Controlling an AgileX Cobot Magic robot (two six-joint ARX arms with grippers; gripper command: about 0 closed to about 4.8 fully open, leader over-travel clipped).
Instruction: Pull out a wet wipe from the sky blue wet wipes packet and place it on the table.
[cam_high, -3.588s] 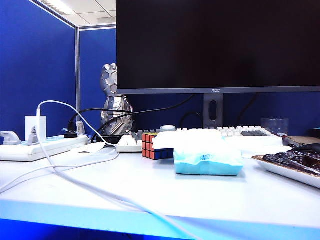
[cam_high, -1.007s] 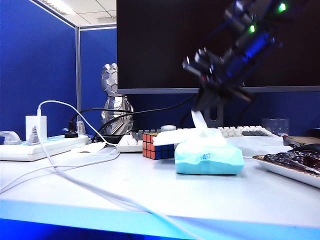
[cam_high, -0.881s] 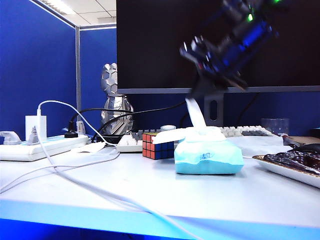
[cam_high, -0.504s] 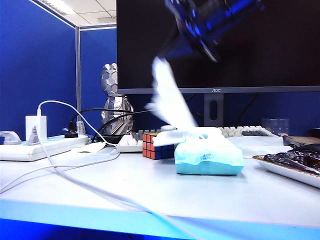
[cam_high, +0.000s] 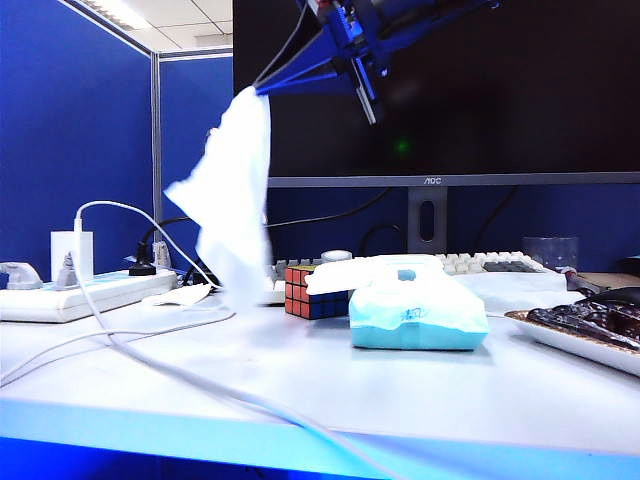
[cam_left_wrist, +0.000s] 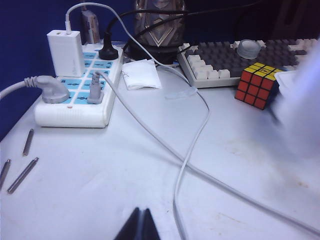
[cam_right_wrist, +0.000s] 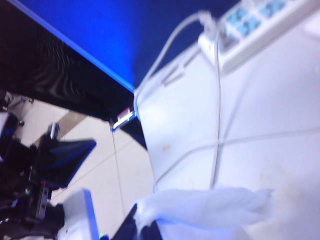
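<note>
One wipe (cam_high: 232, 205) hung clear of one packet (cam_high: 415, 318)
Right gripper (cam_high: 262, 90) was clamped on it above the table (cam_high: 300, 375); left gripper (cam_left_wrist: 139, 228) was closed, low, empty

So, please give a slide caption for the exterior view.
Right gripper holds the wet wipe above the table, left of the sky blue wet wipes packet.

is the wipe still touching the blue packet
Apart. The exterior view shows the wet wipe hanging from the right gripper, clear background separating it from the packet.
</note>
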